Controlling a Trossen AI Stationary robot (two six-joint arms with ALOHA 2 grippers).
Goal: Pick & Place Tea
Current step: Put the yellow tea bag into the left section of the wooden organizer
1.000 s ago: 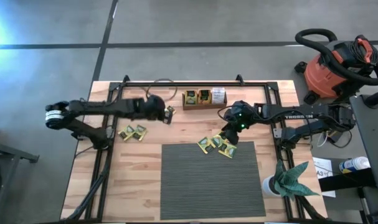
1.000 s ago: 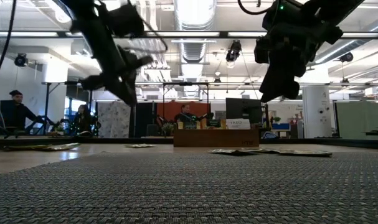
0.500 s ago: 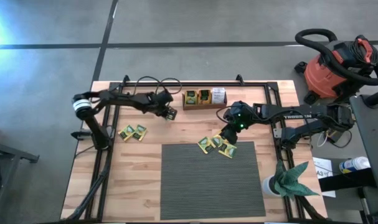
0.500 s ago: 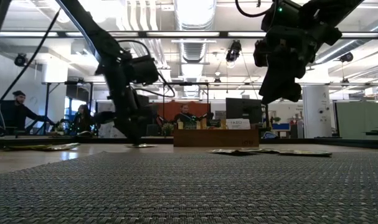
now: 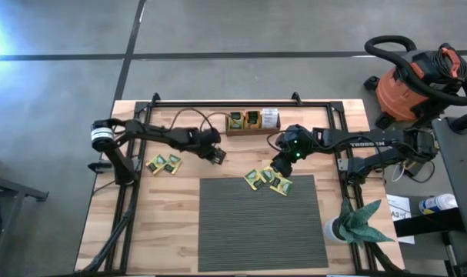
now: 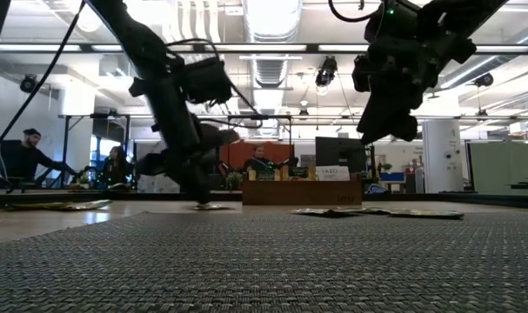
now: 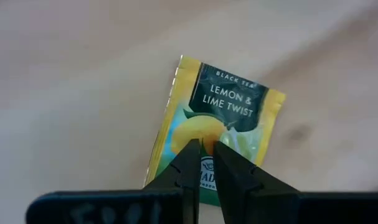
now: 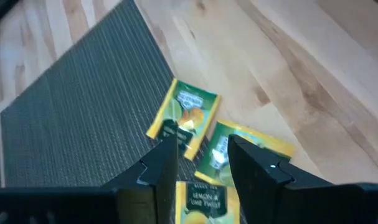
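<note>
A yellow sachet (image 7: pixel 217 127) with a dark green panel lettered in white lies on the pale blond wooden table (image 5: pixel 171 223). Three more yellow-green sachets (image 8: pixel 195 124) overlap the edge of a grey ribbed mat (image 5: pixel 260 223). The brown tray (image 5: pixel 252 121) holds yellow-green and white packets.

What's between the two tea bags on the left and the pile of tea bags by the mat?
One more tea bag, lying under the left hand, with bare wood around it. The high view shows it between the pair and the pile.

Bright overhead lighting, backlit silhouetted arms, soft blur
</note>
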